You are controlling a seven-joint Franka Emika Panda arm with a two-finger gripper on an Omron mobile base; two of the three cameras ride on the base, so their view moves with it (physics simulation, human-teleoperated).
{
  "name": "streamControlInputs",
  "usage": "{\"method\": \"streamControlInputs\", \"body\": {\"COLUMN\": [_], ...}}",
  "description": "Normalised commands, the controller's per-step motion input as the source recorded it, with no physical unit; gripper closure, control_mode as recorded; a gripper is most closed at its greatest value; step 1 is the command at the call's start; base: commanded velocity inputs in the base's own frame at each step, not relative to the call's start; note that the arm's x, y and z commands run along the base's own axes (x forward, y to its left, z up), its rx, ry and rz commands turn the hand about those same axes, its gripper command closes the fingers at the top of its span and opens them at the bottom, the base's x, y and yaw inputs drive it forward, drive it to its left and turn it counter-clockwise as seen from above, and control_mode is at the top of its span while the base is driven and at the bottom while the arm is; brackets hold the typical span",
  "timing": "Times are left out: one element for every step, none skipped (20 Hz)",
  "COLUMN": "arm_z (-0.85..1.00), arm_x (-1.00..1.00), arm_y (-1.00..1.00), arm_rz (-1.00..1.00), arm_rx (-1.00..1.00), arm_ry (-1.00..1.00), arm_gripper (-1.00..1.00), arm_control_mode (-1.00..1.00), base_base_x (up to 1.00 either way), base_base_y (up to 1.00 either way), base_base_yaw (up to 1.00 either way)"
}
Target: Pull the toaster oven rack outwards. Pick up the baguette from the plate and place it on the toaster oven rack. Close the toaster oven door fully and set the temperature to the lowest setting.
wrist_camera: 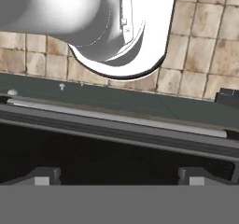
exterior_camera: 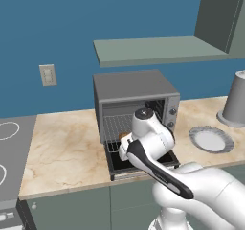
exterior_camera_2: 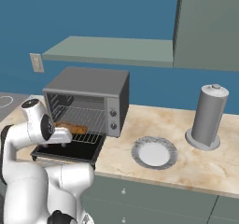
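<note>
With the baguette (exterior_camera_2: 71, 128) lying on the pulled-out toaster oven rack (exterior_camera_2: 84, 120) and the fingers (wrist_camera: 116, 176) spread open and empty above the lowered toaster oven door (wrist_camera: 116, 148), shutting it could jam on the rack, while the empty plate (exterior_camera_2: 154, 153) sits clear to the right on the surface (exterior_camera_2: 196, 167).

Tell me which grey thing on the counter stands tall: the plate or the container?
The cylindrical container, upright at the far right; the plate lies flat.

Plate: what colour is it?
Grey plate, darker speckled rim, paler centre; the right base view shows it best.
</note>
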Motion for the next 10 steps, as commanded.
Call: {"method": "streamControlInputs", "body": {"arm_z": [-0.21, -0.21, -0.21, -0.19, -0.2, -0.18, -0.17, -0.18, -0.19, -0.19], "arm_x": [0.33, 0.33, 0.34, 0.31, 0.31, 0.31, 0.31, 0.34, 0.36, 0.35], "arm_y": [-0.04, -0.03, -0.01, -0.01, -0.02, -0.04, -0.06, -0.06, -0.06, -0.06], "arm_rz": [0.01, 0.01, 0.01, 0.01, 0.01, 0.0, 0.0, 0.0, 0.0, 0.0], "arm_rx": [0.0, 0.0, 0.0, 0.0, 0.0, 0.0, 0.0, 0.0, 0.0, 0.0], "arm_ry": [0.0, 0.0, 0.0, 0.0, 0.0, 0.0, 0.0, 0.0, 0.0, 0.0], "arm_gripper": [-1.0, -1.0, -1.0, -1.0, -1.0, -1.0, -1.0, -1.0, -1.0, -1.0], "arm_control_mode": [-1.0, -1.0, -1.0, -1.0, -1.0, -1.0, -1.0, -1.0, -1.0, -1.0], "base_base_x": [0.0, 0.0, 0.0, 0.0, 0.0, 0.0, 0.0, 0.0, 0.0, 0.0], "base_base_y": [0.0, 0.0, 0.0, 0.0, 0.0, 0.0, 0.0, 0.0, 0.0, 0.0], "base_base_yaw": [0.0, 0.0, 0.0, 0.0, 0.0, 0.0, 0.0, 0.0, 0.0, 0.0]}}
